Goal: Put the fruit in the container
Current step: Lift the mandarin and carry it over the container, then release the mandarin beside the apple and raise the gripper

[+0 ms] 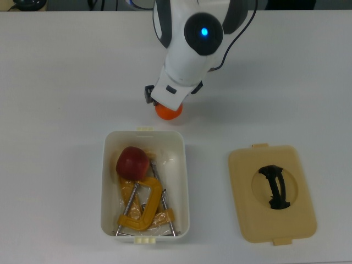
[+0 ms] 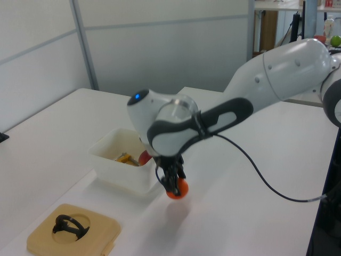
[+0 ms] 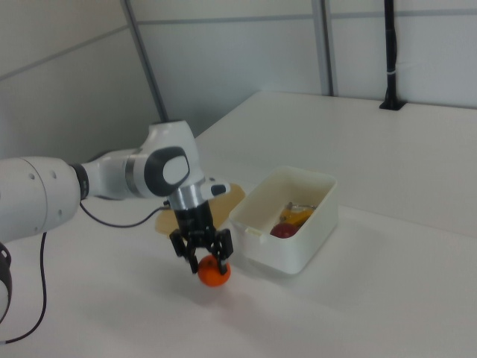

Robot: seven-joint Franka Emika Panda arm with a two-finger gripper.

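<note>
My gripper (image 3: 204, 262) is shut on the orange (image 3: 214, 274) and holds it a little above the table, beside a short end of the white container (image 3: 298, 250). In the top view the orange (image 1: 168, 111) peeks out under the wrist, just above the container's (image 1: 182, 165) top rim. The left view shows the orange (image 2: 177, 189) hanging clear of the table near the container (image 2: 114, 169). The dark red apple (image 1: 132, 162) lies inside the container, in its upper left part; it also shows as apple (image 3: 284, 230) in the right view.
A yellow C-clamp (image 1: 144, 208) lies in the container below the apple. The beige lid (image 1: 272, 192) with a black handle rests flat on the table at the top view's right of the container. The arm's cable (image 2: 261, 173) loops over the table.
</note>
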